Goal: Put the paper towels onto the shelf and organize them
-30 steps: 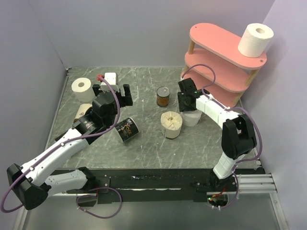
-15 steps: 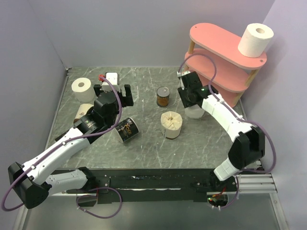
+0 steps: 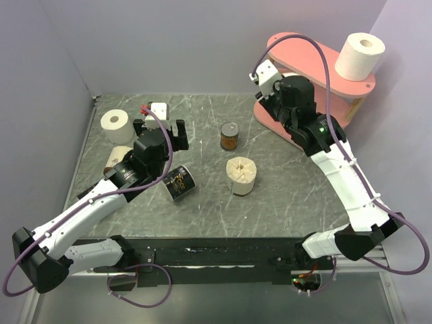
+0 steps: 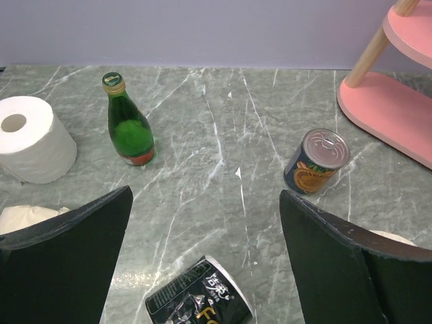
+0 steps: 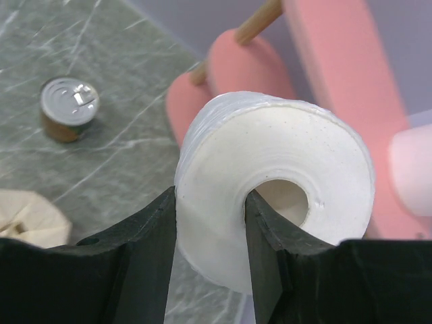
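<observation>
A paper roll (image 5: 304, 148) is gripped by the right tool (image 5: 210, 202); it could be knocked loose on the shelf (image 5: 327, 67) edge.

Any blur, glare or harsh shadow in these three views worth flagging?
Top external: even light, soft shadows, sharp throughout. Left wrist: green bottle and can crisp, the left end effector near-black, detail lost. Right wrist: the gripped paper towel roll looms bright and close; the shelf behind looks slightly soft.

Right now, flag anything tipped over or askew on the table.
The black container lies tipped on its side, left of centre on the table, while the can and green bottle stand upright. Nothing looks spilled.
</observation>
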You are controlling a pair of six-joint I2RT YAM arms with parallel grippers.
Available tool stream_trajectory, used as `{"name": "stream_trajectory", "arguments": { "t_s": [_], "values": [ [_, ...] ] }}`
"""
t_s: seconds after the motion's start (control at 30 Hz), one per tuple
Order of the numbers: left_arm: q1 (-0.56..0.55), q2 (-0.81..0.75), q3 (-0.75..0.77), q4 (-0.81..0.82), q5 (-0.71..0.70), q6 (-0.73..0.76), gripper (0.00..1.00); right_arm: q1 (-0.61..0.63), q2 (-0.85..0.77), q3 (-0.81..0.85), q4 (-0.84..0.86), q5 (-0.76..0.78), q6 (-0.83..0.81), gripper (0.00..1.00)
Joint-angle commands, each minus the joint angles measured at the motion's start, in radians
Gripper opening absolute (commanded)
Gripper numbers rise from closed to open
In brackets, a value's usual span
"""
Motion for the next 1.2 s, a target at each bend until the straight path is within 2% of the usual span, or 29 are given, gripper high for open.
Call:
{"name": "stream_trajectory", "arguments": {
  "t_s": [0.0,0.2,0.33,0.5,1.17],
  "values": [
    [-0.01,-0.02,0.034,0.007,0.022,0.008,0.96,-0.03,-0.014,0.08,0.218,0.036,-0.245,0.43],
    [-0.016,-0.031,0.03,0.014,0.021,0.013,0.96,-0.107,0.027,0.129,0.336,-0.039,-0.36,0.47],
    [-0.016,-0.03,0.031,0.015,0.025,0.012,0.96,-0.166,0.114,0.294,0.261,-0.073,-0.348,0.48],
    [-0.016,-0.027,0.033,0.015,0.027,0.012,0.96,-0.22,0.223,0.425,0.186,-0.079,-0.363,0.48],
    [-0.016,-0.03,0.028,0.018,0.027,0.015,0.96,-0.324,0.311,0.434,0.253,-0.139,-0.365,0.49]
  ]
}}
